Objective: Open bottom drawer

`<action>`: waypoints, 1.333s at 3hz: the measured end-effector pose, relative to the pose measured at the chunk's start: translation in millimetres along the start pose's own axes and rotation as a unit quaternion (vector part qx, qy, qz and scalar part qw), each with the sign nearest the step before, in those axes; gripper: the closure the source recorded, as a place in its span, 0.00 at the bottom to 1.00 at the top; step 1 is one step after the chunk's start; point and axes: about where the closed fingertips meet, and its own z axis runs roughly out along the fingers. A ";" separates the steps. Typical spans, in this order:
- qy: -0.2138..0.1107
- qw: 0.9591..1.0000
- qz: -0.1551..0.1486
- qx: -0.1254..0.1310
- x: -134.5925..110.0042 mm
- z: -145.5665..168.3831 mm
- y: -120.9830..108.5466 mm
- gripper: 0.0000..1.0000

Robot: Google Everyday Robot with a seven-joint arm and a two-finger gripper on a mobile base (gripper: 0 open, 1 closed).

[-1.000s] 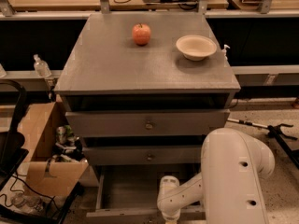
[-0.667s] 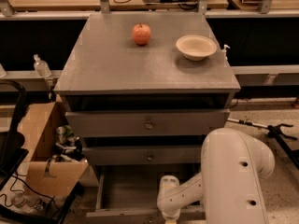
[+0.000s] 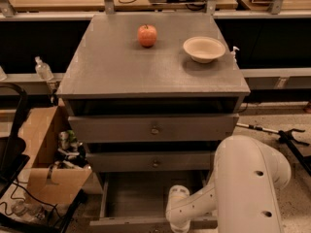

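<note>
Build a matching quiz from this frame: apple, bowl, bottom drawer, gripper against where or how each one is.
1 apple
2 bowl
3 bottom drawer
4 gripper

A pulled out
B cabinet top, right side
C at the open drawer's front lip, bottom of view
D cabinet top, centre-back

Pairs: 1-D, 2-B, 3-A, 4-C
</note>
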 end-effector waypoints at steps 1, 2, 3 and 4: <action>0.003 0.999 0.038 -0.035 14.8 0.8 39.3 0.66; 0.003 0.999 0.038 -0.035 14.7 0.8 39.3 0.89; 0.001 0.998 0.044 -0.044 16.5 1.2 47.8 1.00; -0.001 0.997 0.051 -0.056 18.8 1.4 59.2 1.00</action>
